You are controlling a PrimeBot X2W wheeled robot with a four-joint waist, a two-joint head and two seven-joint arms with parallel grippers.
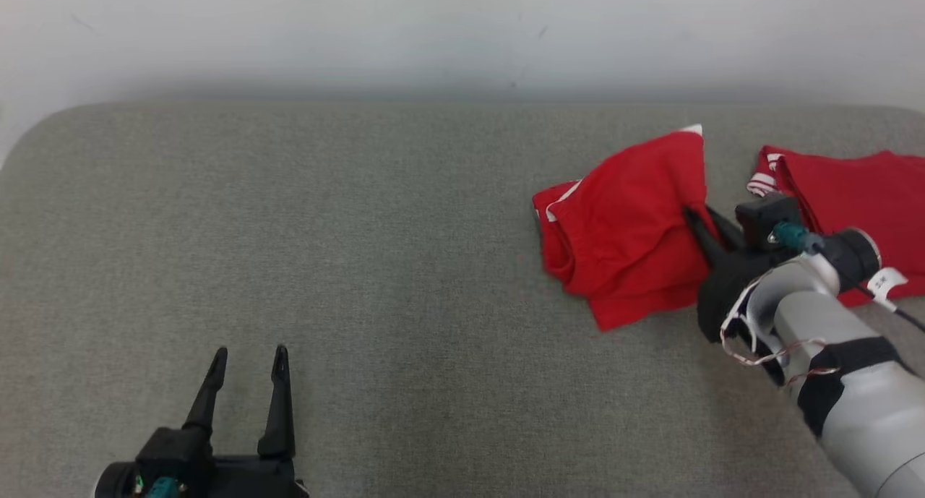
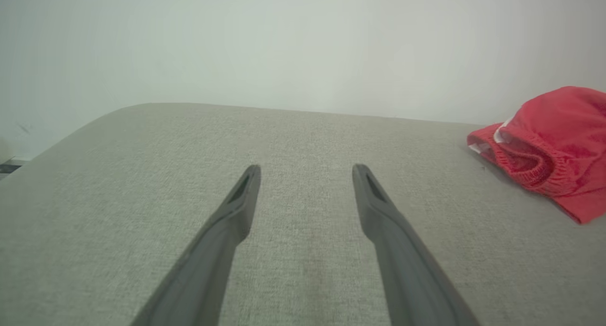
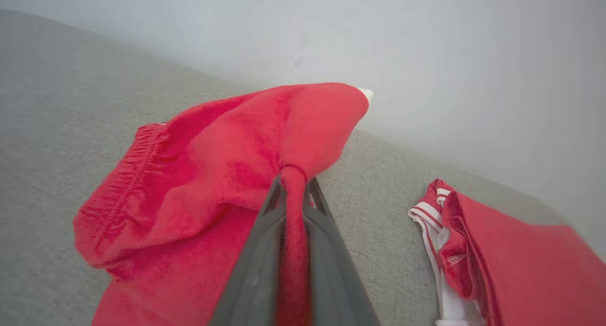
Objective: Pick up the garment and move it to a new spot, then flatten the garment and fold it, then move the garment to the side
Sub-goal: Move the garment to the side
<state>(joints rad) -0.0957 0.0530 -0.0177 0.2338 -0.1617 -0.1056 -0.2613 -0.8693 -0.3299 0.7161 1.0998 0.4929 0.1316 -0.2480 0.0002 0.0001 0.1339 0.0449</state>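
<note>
A crumpled red garment (image 1: 629, 230) with an elastic waistband and white trim lies right of centre on the grey padded table. My right gripper (image 1: 695, 218) is shut on a pinched fold at its right edge; in the right wrist view the red cloth (image 3: 265, 151) bunches up between the two dark fingers (image 3: 255, 269). The same garment (image 2: 549, 151) shows at the right edge of the left wrist view. My left gripper (image 1: 249, 353) rests open near the table's front left, far from the cloth, its fingers (image 2: 227, 222) spread with nothing between them.
A second red garment (image 1: 853, 209) with white-striped trim lies flat at the far right, close behind my right wrist; it also shows as (image 3: 511, 250). The grey table surface (image 1: 325, 252) stretches bare to the left. A pale wall (image 1: 462, 35) runs behind the table.
</note>
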